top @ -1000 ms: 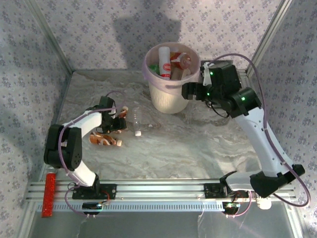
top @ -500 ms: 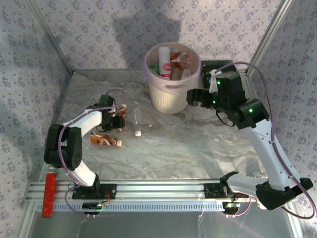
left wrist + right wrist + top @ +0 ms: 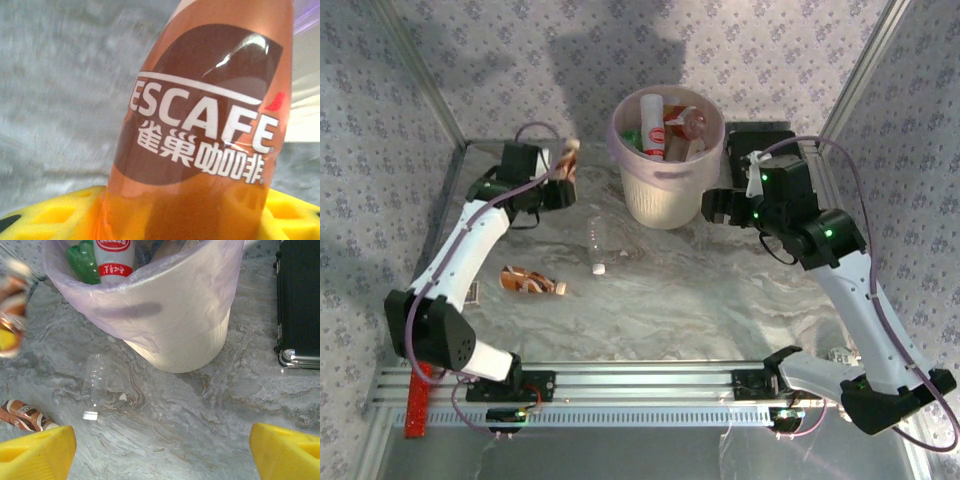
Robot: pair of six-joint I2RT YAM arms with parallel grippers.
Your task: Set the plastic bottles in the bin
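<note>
Sitting gripped in left claw: amber coffee bottle.

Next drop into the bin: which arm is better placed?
Left. The left pincer grips the coffee bottle, raised just left of the bin; the right pincer hangs open and empty.

Bright, even light — wrist-view blur

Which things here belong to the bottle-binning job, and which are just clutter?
Job: Nescafe bottle in left gripper; clear bottle and brown bottle lying on the table; bin, with bottles already inside.
Clutter: red bar at the near-left edge; black case beside the bin.
</note>
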